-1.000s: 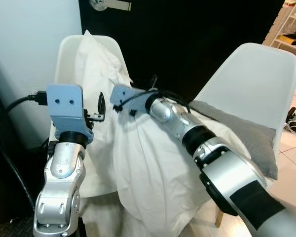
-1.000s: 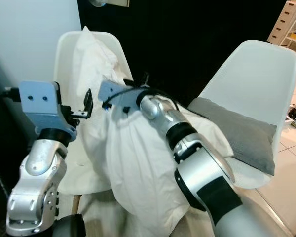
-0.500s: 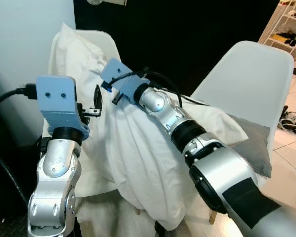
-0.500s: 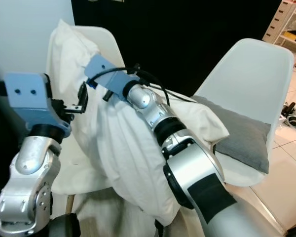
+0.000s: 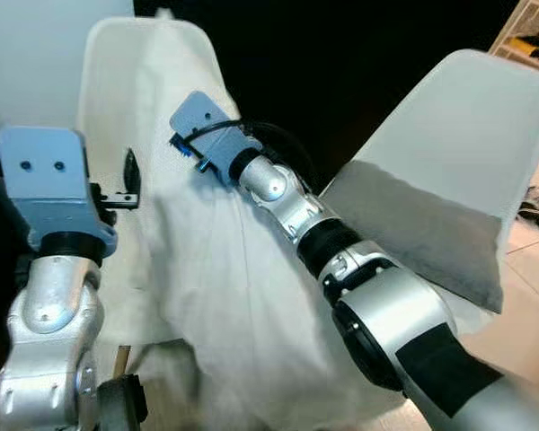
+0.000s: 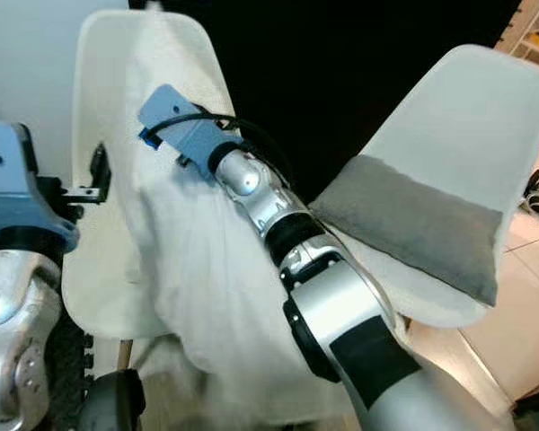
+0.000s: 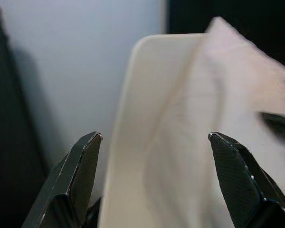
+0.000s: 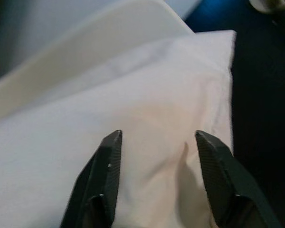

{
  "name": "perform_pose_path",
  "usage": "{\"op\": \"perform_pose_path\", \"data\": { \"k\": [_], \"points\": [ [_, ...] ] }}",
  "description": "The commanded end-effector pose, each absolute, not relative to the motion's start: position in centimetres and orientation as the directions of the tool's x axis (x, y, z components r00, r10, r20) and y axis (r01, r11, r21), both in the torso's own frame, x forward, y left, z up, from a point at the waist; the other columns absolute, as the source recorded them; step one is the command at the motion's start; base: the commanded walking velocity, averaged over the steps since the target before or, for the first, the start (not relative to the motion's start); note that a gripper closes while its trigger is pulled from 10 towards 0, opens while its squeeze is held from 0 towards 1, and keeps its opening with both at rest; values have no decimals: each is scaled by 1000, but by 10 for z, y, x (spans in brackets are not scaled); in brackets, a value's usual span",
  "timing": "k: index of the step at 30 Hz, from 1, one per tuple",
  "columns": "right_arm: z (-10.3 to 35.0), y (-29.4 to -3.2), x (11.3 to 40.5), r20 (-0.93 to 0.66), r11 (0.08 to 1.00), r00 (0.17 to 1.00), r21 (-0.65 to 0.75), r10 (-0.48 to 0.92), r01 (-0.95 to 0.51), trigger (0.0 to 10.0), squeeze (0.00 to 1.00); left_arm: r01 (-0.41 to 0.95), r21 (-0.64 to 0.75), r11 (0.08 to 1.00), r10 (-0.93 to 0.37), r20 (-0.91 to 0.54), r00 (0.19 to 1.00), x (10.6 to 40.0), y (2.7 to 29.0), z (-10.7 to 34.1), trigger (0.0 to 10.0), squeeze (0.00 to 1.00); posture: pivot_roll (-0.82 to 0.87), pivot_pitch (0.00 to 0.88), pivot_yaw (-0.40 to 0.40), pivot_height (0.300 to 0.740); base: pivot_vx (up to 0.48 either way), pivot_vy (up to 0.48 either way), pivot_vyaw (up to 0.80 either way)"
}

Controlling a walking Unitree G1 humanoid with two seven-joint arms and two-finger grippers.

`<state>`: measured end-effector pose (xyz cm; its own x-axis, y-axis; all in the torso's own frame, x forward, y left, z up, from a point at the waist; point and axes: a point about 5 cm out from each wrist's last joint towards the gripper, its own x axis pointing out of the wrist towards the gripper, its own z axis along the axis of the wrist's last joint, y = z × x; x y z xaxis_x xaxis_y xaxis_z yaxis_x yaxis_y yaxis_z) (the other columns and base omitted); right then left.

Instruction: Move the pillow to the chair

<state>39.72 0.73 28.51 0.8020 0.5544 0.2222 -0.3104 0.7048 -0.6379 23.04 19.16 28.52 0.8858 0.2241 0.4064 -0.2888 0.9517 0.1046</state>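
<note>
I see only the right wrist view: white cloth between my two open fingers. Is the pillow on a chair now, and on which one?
Observer: The white pillow that your right gripper reaches into leans on the back of the left white chair. Its lower end hangs over the front of the seat.
Operator: Where is the left gripper?
Observer: The left gripper is open, at the pillow's left edge, facing that chair's back. I cannot tell if it touches the pillow.
Operator: Is there anything on the other chair?
Observer: A gray cushion lies on the right white chair.
</note>
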Motion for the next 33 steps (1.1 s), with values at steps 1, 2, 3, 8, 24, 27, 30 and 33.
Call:
{"op": "perform_pose_path", "data": {
  "k": [1,2,3,8,24,27,30,33],
  "points": [
    [292,-2,402,230,728,825,-625,516,-281,10000,1000,-285,116,952,219,394,893,228,192,284,10000,0,149,191,-207,465,0,0,0],
    [292,-2,402,230,728,825,-625,516,-281,10000,1000,-285,116,952,219,394,893,228,192,284,10000,0,149,191,-207,465,0,0,0],
    [293,-7,404,238,737,832,-621,502,-267,10000,1000,-282,116,952,216,393,894,229,191,284,10000,0,143,185,-202,465,0,0,0],
    [288,-23,408,218,739,852,-625,475,-252,10000,1000,-263,123,957,200,380,903,231,191,284,10000,0,122,166,-187,465,0,0,0],
    [283,-96,418,237,898,870,-200,433,-392,10000,0,55,347,936,-116,158,981,246,199,242,10000,0,86,86,-155,465,0,0,0],
    [280,-106,418,236,903,876,-205,421,-378,10000,0,43,222,974,-71,120,990,254,216,223,10000,0,75,79,-152,465,0,0,0],
    [280,-111,417,244,903,874,-203,421,-378,10000,0,36,151,988,-54,117,992,263,225,210,10000,0,61,73,-150,465,0,0,0],
    [283,-114,417,253,903,870,-197,424,-383,10000,0,33,125,992,-50,138,989,272,230,205,10000,0,48,72,-155,465,0,0,0]
  ]
}}
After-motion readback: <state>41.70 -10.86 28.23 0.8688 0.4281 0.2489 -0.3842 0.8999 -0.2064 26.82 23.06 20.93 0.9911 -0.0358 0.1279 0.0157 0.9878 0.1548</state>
